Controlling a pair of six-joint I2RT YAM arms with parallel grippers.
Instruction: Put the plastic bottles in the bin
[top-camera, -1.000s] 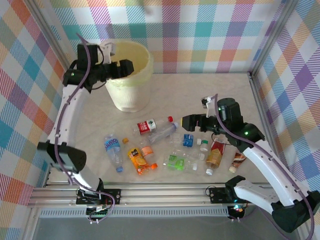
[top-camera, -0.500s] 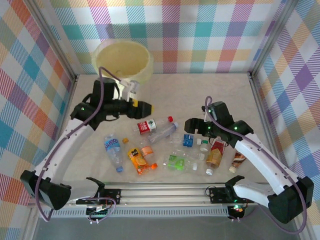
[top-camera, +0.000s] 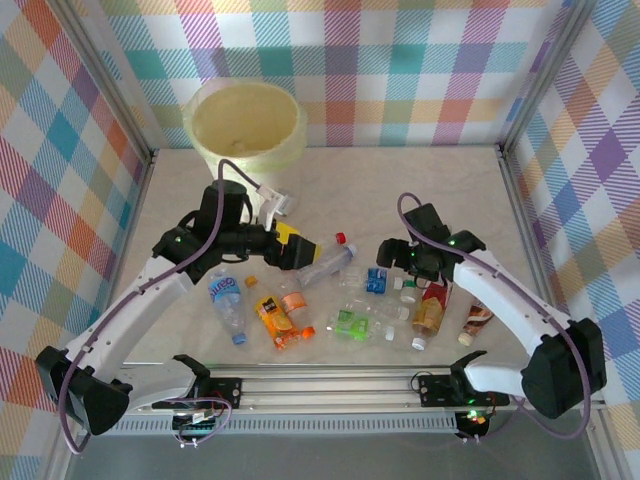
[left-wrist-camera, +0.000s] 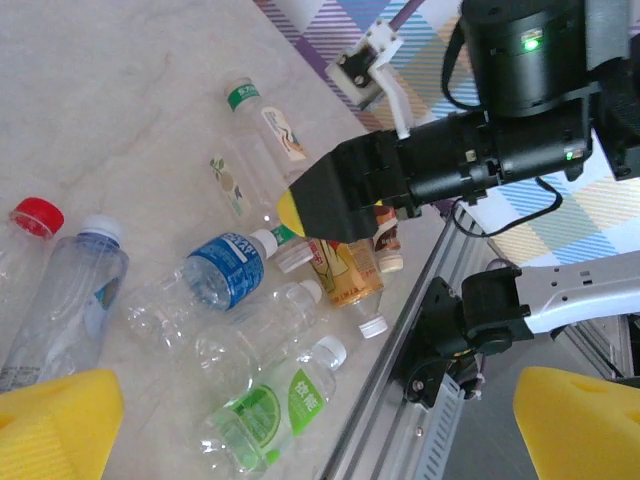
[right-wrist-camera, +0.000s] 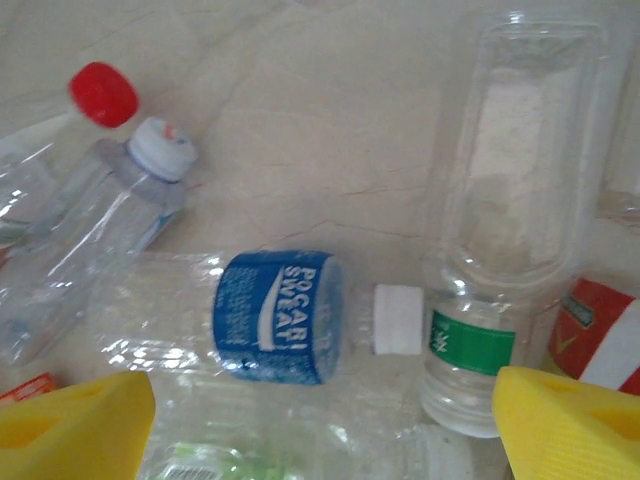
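Plastic bottles lie on their sides in a loose cluster on the desk, near its front edge between the two arms. The bin stands upright at the far left corner, well apart from them. The left hand hangs over the left part of the cluster, just beside a clear bottle with a red cap, its yellow pads spread wide with nothing between them. The right hand is low over a bottle with a blue label, fingers well apart, gripping nothing.
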